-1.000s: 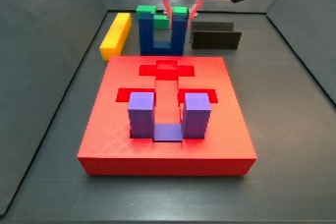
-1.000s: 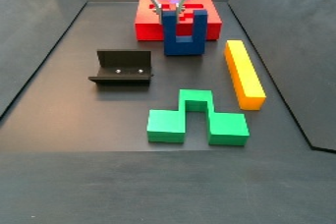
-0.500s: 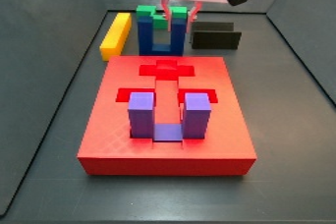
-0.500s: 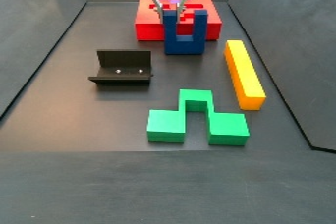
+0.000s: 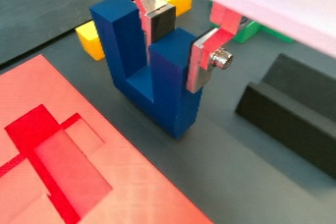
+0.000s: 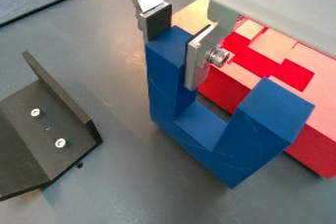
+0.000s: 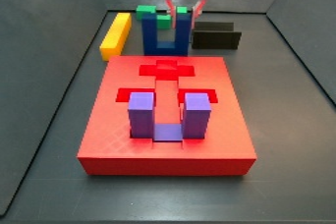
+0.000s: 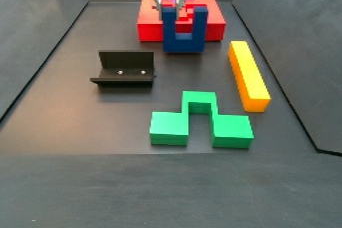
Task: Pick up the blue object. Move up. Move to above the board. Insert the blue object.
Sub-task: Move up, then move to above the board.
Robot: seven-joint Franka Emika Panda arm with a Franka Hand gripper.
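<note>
Gripper [image 5: 182, 41] is closed on one prong of the blue object [image 5: 155, 95]. In both wrist views the dark pad of one finger presses one face of that prong and the silver plate of the other finger presses the opposite face. The second prong stands free beside the fingers.

Compared with the frames from a second ago, the gripper [image 7: 174, 12] and the blue object [image 7: 160, 33] sit slightly higher in both side views. The shift is small. It is judged that the lift has just begun: the pick-up is complete and the move up is under way. The wrist views do not settle whether the base has fully left the floor.

In a side view the blue object is at 12 o'clock from the board [image 7: 105, 120], beyond its far edge and not yet above it. The yellow bar [image 7: 116, 33] lies at 9 o'clock from the blue object. The fixture [image 7: 217, 37] stands at 3 o'clock from it. The green block [image 7: 157, 14] shows just behind it.

The purple U-shaped block [image 7: 168, 115] already sits in the board at the near end. The cross-shaped recess [image 7: 165, 69] at the far end is open.

Remaining steps, as judged: gain more height, travel toward 6 o'clock over the board, then insert.
</note>
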